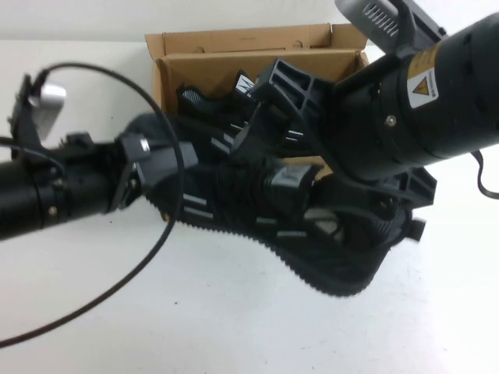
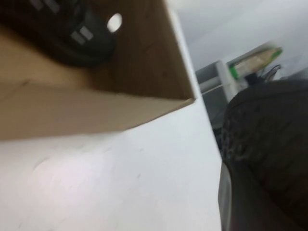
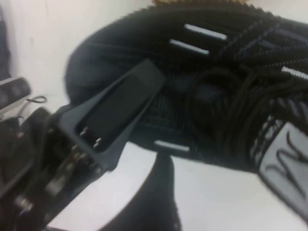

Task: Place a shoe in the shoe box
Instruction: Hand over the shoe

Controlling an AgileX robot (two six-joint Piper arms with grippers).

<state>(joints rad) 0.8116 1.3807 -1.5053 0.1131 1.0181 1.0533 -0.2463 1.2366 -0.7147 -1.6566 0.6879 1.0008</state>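
White tabletop (image 1: 195, 312) carries everything, and at its far edge stands the brown corrugated shoe box (image 1: 234, 54), open, with one black sneaker (image 1: 204, 100) of the pair already lying inside it. Next in bulk is the right arm (image 1: 437, 93), which reaches in from the upper right, and the left arm (image 1: 47, 191), which lies low across the left side. Between them, just in front of the box, the shoe (image 1: 312, 226) being handled is held clear of the table, sole edge toward the camera. The left gripper (image 1: 152, 167) sits at its toe end and the right gripper (image 1: 269, 148) at the laced middle; only the left is clamped on the shoe, while the right is open. To do the step well, I would carry the shoe over the near wall, line it up with the box's length, and lower it beside the sneaker before the left arm lets go, since a snagged sole could shove the light cardboard. Only the left wrist view shows the box's round side hole (image 2: 114, 22) and the bare table (image 2: 110, 183) between box and shoe; only the right wrist view shows the laces (image 3: 231, 96) and one black finger (image 3: 115, 110) pressed against the knit upper.
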